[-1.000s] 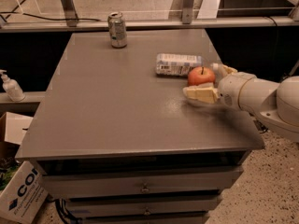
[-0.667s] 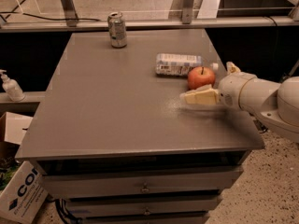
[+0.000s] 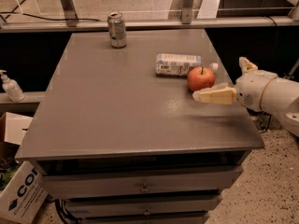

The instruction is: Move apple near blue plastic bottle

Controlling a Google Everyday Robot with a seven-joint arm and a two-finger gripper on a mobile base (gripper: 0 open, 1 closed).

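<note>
The red-orange apple [image 3: 201, 78] stands upright on the grey table [image 3: 117, 106], at the right side. It rests against the front of the blue plastic bottle [image 3: 179, 63], which lies on its side with its white cap pointing right. My gripper [image 3: 230, 81] is just right of the apple, at the table's right edge. It is open and empty. One cream finger [image 3: 215, 96] reaches left in front of the apple, and the other finger [image 3: 246, 64] sticks up behind. The apple is outside the jaws.
A silver drink can [image 3: 117, 29] stands at the table's far edge. A white pump-top bottle [image 3: 10, 87] sits on a ledge to the left. A cardboard box [image 3: 18, 195] is on the floor at lower left. Drawers run under the tabletop.
My gripper has drawn back to the right, off the apple it was around. The apple stays by the bottle.
</note>
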